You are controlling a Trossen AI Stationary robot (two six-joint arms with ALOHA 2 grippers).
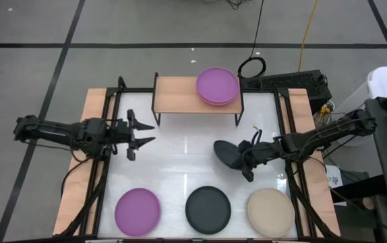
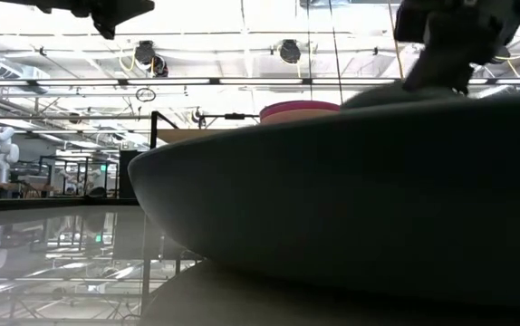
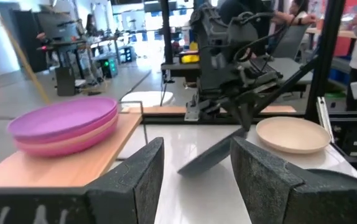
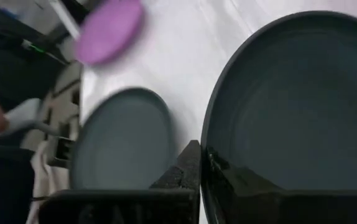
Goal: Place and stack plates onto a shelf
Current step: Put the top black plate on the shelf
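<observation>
Dark plate (image 1: pixel 228 153) was clamped by its rim in the right gripper (image 1: pixel 246 160), jaws closed tight on the edge, held tilted above the table (image 1: pixel 180 162) just in front of the shelf (image 1: pixel 176 94). On the shelf's right half sat a stack (image 1: pixel 218 86), purple on top, pink beneath. The left half of the wood top was bare. Left gripper (image 1: pixel 141 133) hovered over the table's left side, jaws about half open, holding nothing. Three plates lay in a row along the near edge, apart from each other: purple plate (image 1: pixel 137 208), black plate (image 1: pixel 207 208), beige plate (image 1: pixel 270 210).
</observation>
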